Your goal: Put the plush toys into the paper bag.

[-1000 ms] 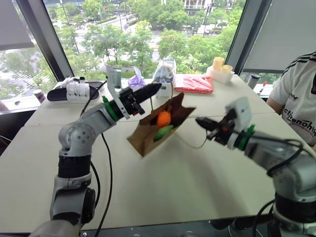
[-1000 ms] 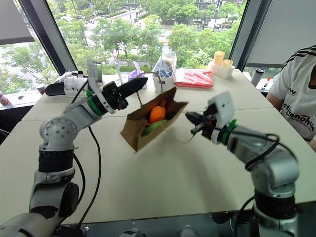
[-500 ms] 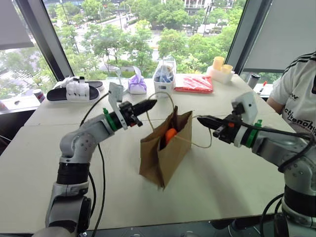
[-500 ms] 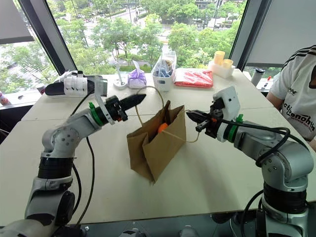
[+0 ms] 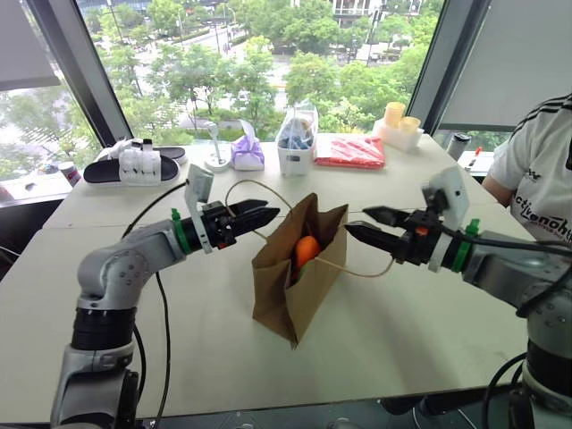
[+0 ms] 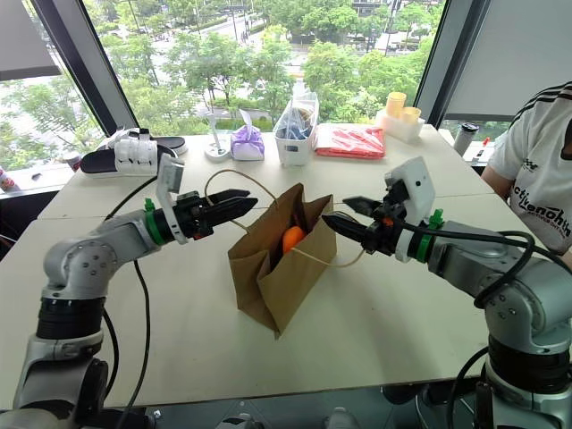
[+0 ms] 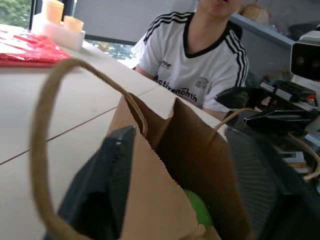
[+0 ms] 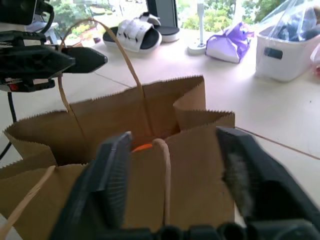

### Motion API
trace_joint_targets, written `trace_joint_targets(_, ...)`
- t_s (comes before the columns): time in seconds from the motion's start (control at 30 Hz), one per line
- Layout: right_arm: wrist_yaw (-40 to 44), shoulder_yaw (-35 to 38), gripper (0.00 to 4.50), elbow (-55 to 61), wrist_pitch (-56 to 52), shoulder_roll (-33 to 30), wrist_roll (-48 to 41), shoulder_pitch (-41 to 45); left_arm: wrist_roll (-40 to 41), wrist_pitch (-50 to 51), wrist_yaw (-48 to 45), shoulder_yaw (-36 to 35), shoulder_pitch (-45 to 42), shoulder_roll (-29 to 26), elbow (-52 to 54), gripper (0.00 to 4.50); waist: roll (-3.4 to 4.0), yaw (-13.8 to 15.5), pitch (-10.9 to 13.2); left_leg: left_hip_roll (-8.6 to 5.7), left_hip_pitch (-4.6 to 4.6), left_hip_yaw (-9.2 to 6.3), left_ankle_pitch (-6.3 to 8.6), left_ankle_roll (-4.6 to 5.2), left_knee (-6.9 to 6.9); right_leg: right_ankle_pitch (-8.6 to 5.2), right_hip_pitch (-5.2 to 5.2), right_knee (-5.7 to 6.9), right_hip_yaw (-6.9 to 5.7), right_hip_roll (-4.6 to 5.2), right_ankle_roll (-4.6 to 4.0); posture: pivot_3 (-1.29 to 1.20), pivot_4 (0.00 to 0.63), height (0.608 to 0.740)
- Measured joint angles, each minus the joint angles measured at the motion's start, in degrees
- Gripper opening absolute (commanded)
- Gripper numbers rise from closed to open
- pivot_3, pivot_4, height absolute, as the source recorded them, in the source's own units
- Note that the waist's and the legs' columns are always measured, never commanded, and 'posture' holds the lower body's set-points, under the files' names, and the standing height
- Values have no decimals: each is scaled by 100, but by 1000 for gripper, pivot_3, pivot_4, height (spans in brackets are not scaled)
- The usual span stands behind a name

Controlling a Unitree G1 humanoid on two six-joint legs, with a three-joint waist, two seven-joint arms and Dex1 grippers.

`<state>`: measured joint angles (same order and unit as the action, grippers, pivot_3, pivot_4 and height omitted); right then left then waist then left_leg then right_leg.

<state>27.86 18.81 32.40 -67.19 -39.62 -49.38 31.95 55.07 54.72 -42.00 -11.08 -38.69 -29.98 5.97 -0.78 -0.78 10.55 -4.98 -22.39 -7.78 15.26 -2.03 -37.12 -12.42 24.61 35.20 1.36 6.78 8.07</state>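
1. Bag (image 5: 290,286) stands upright on bench (image 5: 402,313), mouth open.
2. Orange toy (image 5: 307,250) and green toy (image 7: 197,210) lie inside.
3. Left gripper (image 5: 261,215) and right gripper (image 5: 364,223) flank bag, both spread, holding nothing.

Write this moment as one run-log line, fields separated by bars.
paper bag: upright | orange plush toy: inside | left claw: open | right claw: open

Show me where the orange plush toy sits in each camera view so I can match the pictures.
Left eye view: orange plush toy in the mouth of the paper bag, mid-table.
Right eye view: same spot inside the bag's opening, centre of the picture.
Left wrist view: I cannot make it out; a green toy peeks out inside.
Right wrist view: an orange sliver behind the bag's near wall.
Shared landmark: the bag's looped cord handle.
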Motion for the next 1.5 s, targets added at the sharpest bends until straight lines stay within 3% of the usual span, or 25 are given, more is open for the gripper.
trace_joint_targets(0.17,-115,414,4426,-45,-2,-209,-513,345,713,639,-189,-443,88,-703,166,4397,1,-1,0,2,0,1,0,0,2,0,1,0,1,0,0,0,150,740)
trace_joint_targets(0.37,-517,1183,4426,-506,-1,-445,-941,501,548,587,-618,-464,797,-1279,303,4397,1,28,1,1,0,4,0,1,2,-1,-3,-4,1,3,-1,0,150,740)
trace_joint_targets(0.47,-723,1388,4426,-598,-1,-448,-1129,382,214,232,-778,-290,1015,-1263,330,4397,1,27,1,3,0,5,0,1,2,-1,-4,-4,1,3,-2,0,150,740)
trace_joint_targets(0.57,-974,1572,4426,-632,3,-419,-1336,105,18,-102,-663,-261,1013,-903,275,4397,0,39,1,4,-1,5,0,1,1,-1,-5,-6,1,4,-2,0,150,740)
trace_joint_targets(0.8,-1076,1526,4426,-544,173,-237,-1350,-1122,-349,-458,-373,-84,999,-376,77,4397,2,9,1,4,1,13,1,2,2,0,-2,-4,7,4,-1,0,150,740)
trace_joint_targets(1.0,-1118,1455,4426,-282,393,-239,-1391,-1634,-512,-518,-795,115,1602,-653,292,4397,3,9,0,13,3,15,2,4,5,-1,-1,-4,7,1,-1,0,150,740)
trace_joint_targets(1.17,-1115,792,4426,119,585,-161,-1203,-1958,-181,-263,-1286,49,1745,-1153,675,4397,4,20,0,27,3,17,3,5,1,-1,-6,-4,6,1,-2,0,150,740)
trace_joint_targets(1.27,-1136,213,3630,225,802,42,-904,-2047,-78,-215,-1422,59,1910,-1253,869,4500,3,14,0,29,4,17,3,5,1,-1,-6,-5,6,0,-2,0,150,740)
trace_joint_targets(1.5,-1137,-1027,48,197,1181,484,-211,-1803,19,-178,-1468,81,2054,-1249,1232,4500,4,16,1,30,4,15,3,5,1,-1,-5,-6,5,-1,-3,0,150,740)
